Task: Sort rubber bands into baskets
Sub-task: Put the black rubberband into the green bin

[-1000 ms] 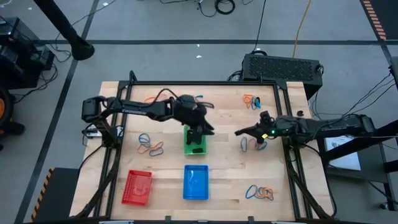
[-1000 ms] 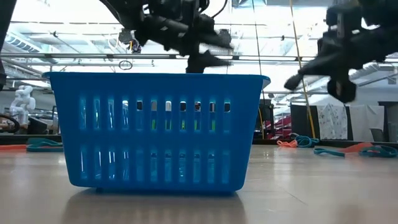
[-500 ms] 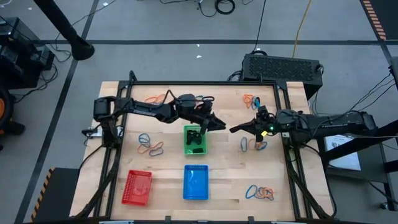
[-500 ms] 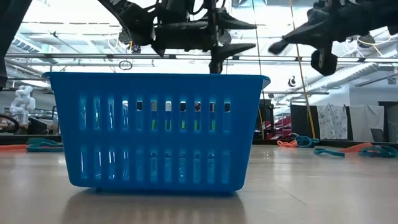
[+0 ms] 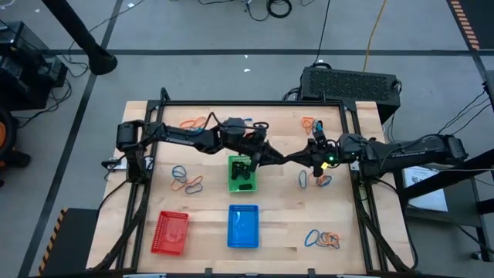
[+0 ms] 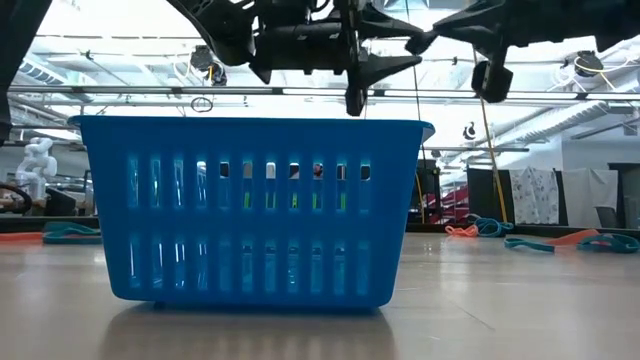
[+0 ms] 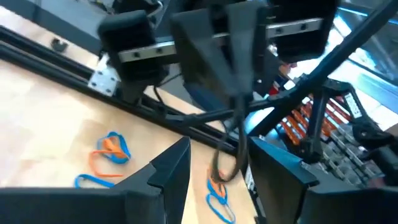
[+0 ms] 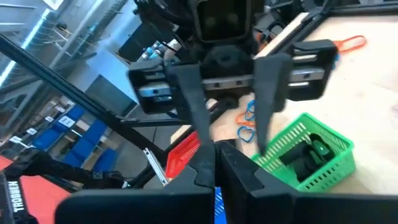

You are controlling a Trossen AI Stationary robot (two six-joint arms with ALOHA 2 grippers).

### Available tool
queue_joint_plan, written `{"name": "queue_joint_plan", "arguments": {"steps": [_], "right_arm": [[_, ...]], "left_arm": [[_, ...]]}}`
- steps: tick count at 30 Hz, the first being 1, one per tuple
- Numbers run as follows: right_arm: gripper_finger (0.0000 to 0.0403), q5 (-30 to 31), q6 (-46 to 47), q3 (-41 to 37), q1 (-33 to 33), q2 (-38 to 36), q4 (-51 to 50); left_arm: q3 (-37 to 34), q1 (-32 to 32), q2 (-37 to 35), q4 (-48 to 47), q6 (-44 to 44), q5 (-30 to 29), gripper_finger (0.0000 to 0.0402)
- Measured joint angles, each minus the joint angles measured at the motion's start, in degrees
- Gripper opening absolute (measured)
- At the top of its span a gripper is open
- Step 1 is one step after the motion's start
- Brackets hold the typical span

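Our left gripper (image 5: 272, 157) gapes; our right gripper (image 5: 294, 158), clenched, points between its fingers. "TROSSEN" shows behind.

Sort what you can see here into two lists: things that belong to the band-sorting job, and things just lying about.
Belongs to the job:
- green plastic mesh basket
- blue plastic mesh basket
- red plastic mesh basket
- small thin orange and blue rubber bands

Just lying about:
- black perforated metal box behind the table
- dark coiled cables on the floor

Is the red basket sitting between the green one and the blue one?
No, the red basket sits left of the blue basket, with the green basket behind it.
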Motion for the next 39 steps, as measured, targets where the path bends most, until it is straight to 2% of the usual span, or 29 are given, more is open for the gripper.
{"name": "queue_joint_plan", "arguments": {"steps": [8, 11, 14, 18, 20, 32, 35, 39], "right_arm": [[0.0, 0.14, -0.04, -0.02, -1.61, 1.32, 1.52], [0.0, 0.09, -0.24, -0.02, -2.27, 1.25, 1.97], [0.0, 0.01, -0.22, -0.02, -2.69, 1.25, 1.96], [0.0008, -0.01, -0.17, -0.02, -2.87, 1.25, 1.94], [0.0013, -0.01, -0.1, -0.03, -2.85, 1.25, 1.95], [0.0022, -0.68, -0.22, -0.02, -2.88, 1.25, 1.38], [0.0042, -2.65, -0.26, -0.04, -3.12, 1.23, -0.29], [0.0089, -3.07, -0.52, -0.04, -3.27, 0.9, -2.76]], "left_arm": [[0.0, 0.0, -0.04, -0.96, -0.33, 1.25, 0.0166], [0.0, 0.0, -0.02, -2.66, -0.28, 1.25, 0.0153], [0.0, -0.02, -0.04, -2.23, -0.26, 1.46, 0.0115], [0.0, 0.0, -0.02, -2.42, -0.24, 1.48, 0.0034], [0.0, 0.0, -0.04, -2.28, -0.24, 1.15, 0.0012], [0.0, -0.01, -0.04, -2.36, -0.05, -0.17, 0.0005], [0.0, 0.41, -0.04, -2.35, -0.07, -0.21, 0.0004], [0.0, 1.4, -0.04, -3.04, -0.42, -0.05, 0.0003]]}}
